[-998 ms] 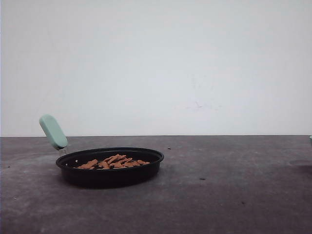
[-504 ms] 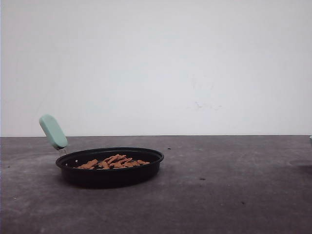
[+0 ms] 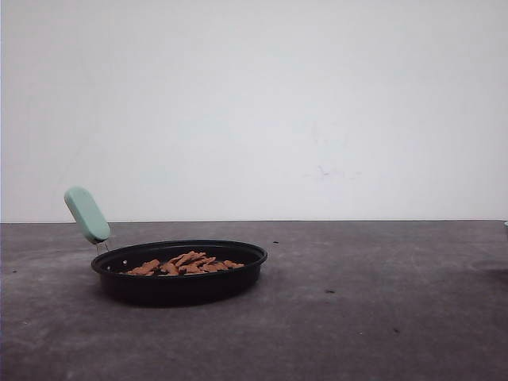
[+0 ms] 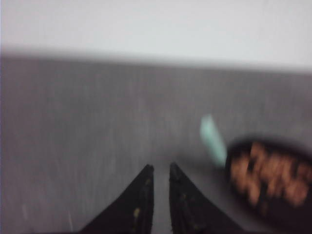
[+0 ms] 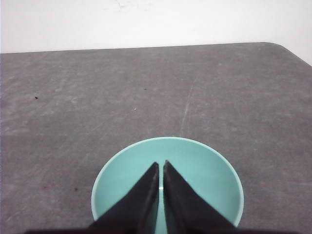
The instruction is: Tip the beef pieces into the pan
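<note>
Pour looks done: beef pieces (image 3: 185,264) sit in the pan (image 3: 179,272).
I see left gripper (image 4: 159,168) and right gripper (image 5: 161,165) nearly closed, empty; next I retract.

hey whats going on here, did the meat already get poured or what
It looks done: the beef pieces lie in a heap inside the black pan, which sits on the dark table. The right gripper sits over a teal bowl that looks empty, its fingers nearly together with a thin gap between the tips. The left gripper is over bare table beside the pan, holding nothing; that view is blurred.
</note>
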`<control>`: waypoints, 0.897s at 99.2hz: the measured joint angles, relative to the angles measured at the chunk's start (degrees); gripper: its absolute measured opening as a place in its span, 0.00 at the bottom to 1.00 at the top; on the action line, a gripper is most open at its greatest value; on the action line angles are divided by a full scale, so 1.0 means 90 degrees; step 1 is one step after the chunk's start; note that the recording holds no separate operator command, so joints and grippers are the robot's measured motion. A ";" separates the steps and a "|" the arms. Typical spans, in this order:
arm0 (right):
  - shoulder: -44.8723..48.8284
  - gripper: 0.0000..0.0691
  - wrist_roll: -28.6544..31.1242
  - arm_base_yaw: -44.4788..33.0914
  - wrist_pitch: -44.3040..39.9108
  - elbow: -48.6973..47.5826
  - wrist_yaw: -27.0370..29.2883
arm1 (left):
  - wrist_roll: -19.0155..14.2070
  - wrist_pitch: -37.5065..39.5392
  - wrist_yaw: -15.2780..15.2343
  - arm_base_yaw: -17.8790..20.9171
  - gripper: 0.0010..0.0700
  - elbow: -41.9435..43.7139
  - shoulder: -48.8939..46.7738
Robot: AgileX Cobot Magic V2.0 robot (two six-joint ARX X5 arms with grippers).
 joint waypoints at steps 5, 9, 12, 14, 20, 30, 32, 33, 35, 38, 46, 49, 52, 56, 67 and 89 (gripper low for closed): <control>0.0000 0.02 0.0000 0.0000 0.0002 0.0000 0.0005 | -0.0056 -0.0231 0.0061 0.0002 0.03 -0.0090 0.0015; 0.0000 0.02 0.0000 0.0000 0.0000 0.0000 0.0000 | -0.0075 -0.0321 0.0058 -0.0002 0.03 -0.0131 0.0002; 0.0000 0.02 0.0000 0.0000 0.0000 0.0000 0.0002 | -0.0078 -0.0376 0.0046 -0.0002 0.03 -0.0153 -0.0019; 0.0000 0.02 0.0000 0.0000 0.0000 0.0000 0.0002 | -0.0075 -0.0415 0.0032 -0.0002 0.03 -0.0175 -0.0024; 0.0000 0.02 0.0000 0.0000 0.0002 0.0000 0.0002 | -0.0078 -0.0493 -0.0007 0.0000 0.03 -0.0287 -0.0029; 0.0000 0.02 0.0000 0.0000 0.0002 0.0000 0.0002 | -0.0019 -0.0406 0.0007 0.0000 0.03 -0.0294 -0.0019; 0.0000 0.02 0.0000 0.0000 0.0007 0.0000 0.0002 | 0.0000 -0.0391 0.0007 0.0000 0.03 -0.0299 -0.0034; 0.0000 0.02 0.0000 0.0000 0.0005 0.0000 0.0002 | 0.0002 -0.0384 0.0007 0.0000 0.03 -0.0299 -0.0032; 0.0000 0.02 0.0000 0.0000 0.0005 0.0000 0.0000 | 0.0022 -0.0372 0.0005 0.0000 0.03 -0.0304 -0.0032; 0.0000 0.02 0.0000 0.0000 0.0005 0.0000 0.0000 | 0.0032 -0.0369 0.0005 0.0000 0.03 -0.0304 -0.0032; 0.0000 0.02 0.0000 0.0000 0.0005 0.0000 0.0002 | 0.0046 -0.0369 0.0039 0.0000 0.03 -0.0304 -0.0032; 0.0000 0.02 0.0000 0.0000 0.0005 0.0000 0.0000 | 0.0046 -0.0367 0.0063 0.0000 0.03 -0.0304 -0.0032; 0.0000 0.02 0.0000 0.0000 0.0005 0.0000 0.0002 | 0.0046 -0.0364 0.0070 -0.0002 0.03 -0.0304 -0.0032; 0.0000 0.02 0.0000 0.0000 0.0005 0.0000 0.0000 | 0.0046 -0.0364 0.0070 -0.0002 0.03 -0.0304 -0.0032; 0.0000 0.02 0.0000 0.0000 0.0005 0.0000 0.0002 | 0.0046 -0.0364 0.0070 0.0000 0.03 -0.0304 -0.0032; 0.0000 0.02 0.0000 0.0000 0.0005 0.0002 0.0002 | 0.0046 -0.0364 0.0070 0.0000 0.03 -0.0304 -0.0032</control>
